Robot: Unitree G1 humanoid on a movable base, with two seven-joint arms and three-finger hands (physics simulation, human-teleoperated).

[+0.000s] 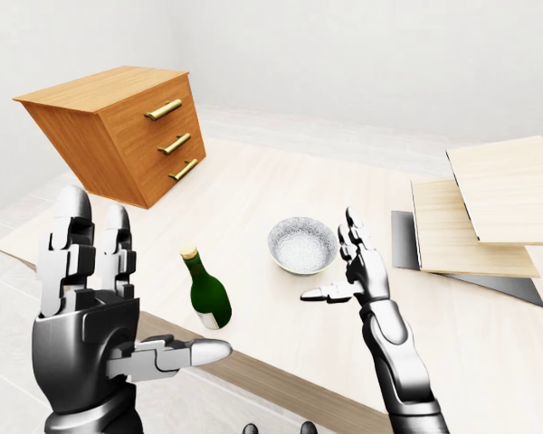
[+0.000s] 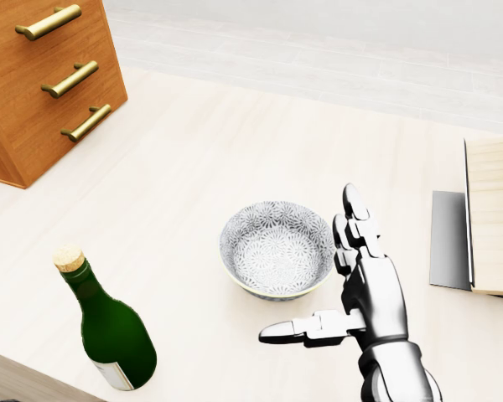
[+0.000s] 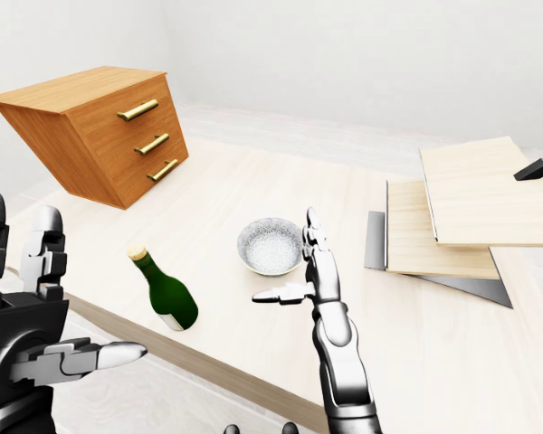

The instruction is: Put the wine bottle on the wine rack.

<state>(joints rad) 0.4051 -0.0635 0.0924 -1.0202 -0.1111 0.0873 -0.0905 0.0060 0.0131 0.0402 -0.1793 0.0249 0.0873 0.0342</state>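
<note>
The bowl (image 2: pixel 277 249) sits near the middle of the table (image 2: pixel 193 167); it is round, grey-white, covered in a fine floral pattern, with nothing in it. To its left, well apart and close to the table's near edge, stands the bottle (image 2: pixel 107 322): dark green glass, glossy, wide-shouldered with a narrow neck, stopped with a tan cork and carrying a pale label low on its body. It stands upright, touched by neither hand.

The table is pale, light-grained wood. At its far left stands a cabinet (image 1: pixel 127 127) of warm brown wood, boxy, tilted in the views, with three brass bar handles down its drawer face. At the right lies the rack (image 3: pixel 462 217): flat pale wooden boards stacked stepwise on a dark grey plate.

The right hand (image 2: pixel 352 293) is metallic silver and jointed, just right of the bowl, fingers straight and together, thumb pointing left, holding nothing. The left hand (image 1: pixel 95 307) is raised at the near left, off the table, fingers likewise straight and free.
</note>
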